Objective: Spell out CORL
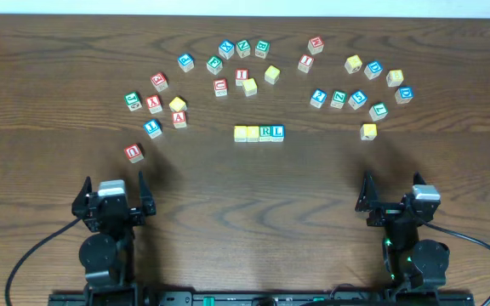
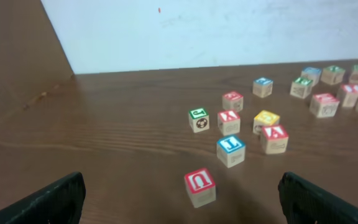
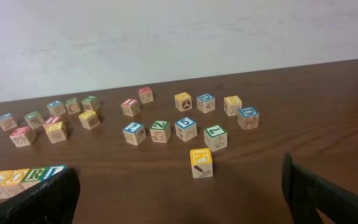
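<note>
The four small wooden CORL cubes (image 1: 259,133) sat touching in a row mid-way across the dark grained table (image 1: 245,212), a pale, perhaps painted, wall (image 3: 179,37) behind, while the left gripper (image 1: 115,189) and right gripper (image 1: 391,191) gaped wide, empty.

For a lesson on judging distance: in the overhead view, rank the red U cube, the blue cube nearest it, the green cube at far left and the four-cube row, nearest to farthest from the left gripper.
1. Red U cube, just ahead of the left gripper.
2. Blue cube, farther up, slightly right.
3. Green cube, left cluster's far edge.
4. Four-cube row, table centre.
</note>
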`<action>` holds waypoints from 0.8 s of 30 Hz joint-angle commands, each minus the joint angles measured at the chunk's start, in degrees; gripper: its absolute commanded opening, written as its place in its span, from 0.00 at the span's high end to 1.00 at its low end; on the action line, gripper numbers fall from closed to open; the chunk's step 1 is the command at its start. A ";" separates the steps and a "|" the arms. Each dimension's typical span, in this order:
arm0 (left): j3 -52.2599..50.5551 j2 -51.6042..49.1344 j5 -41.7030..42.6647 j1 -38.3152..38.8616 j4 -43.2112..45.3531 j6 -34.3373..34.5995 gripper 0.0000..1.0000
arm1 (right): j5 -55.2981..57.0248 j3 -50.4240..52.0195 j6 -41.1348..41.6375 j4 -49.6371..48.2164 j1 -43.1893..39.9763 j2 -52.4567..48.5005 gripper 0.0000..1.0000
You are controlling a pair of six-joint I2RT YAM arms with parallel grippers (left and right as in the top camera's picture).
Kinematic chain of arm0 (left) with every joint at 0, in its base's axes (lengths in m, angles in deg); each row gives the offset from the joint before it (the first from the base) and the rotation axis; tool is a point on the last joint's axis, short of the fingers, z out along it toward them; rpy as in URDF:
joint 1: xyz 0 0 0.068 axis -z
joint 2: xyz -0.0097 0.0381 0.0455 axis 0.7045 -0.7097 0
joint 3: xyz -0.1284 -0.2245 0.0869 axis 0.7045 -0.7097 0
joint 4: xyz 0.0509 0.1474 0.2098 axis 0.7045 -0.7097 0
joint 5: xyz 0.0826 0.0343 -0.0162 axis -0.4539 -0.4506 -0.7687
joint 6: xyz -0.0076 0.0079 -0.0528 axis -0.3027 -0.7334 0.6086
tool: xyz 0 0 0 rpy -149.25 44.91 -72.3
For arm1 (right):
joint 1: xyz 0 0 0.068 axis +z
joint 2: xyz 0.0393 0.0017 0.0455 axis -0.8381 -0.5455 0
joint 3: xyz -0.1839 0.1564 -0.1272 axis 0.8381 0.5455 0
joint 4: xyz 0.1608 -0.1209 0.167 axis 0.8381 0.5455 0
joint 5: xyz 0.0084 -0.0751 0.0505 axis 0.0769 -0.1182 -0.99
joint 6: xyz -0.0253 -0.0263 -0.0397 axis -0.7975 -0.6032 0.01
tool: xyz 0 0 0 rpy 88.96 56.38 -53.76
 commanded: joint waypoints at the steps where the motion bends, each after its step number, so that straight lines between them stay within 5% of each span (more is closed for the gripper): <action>1: -1.46 2.27 0.33 0.28 -1.25 -4.76 0.02 | -0.13 0.17 -0.81 0.15 -0.31 0.37 0.01; 24: -1.44 3.39 -0.11 0.28 -3.04 -5.46 0.02 | -0.13 0.17 -0.81 0.15 -0.31 0.37 0.01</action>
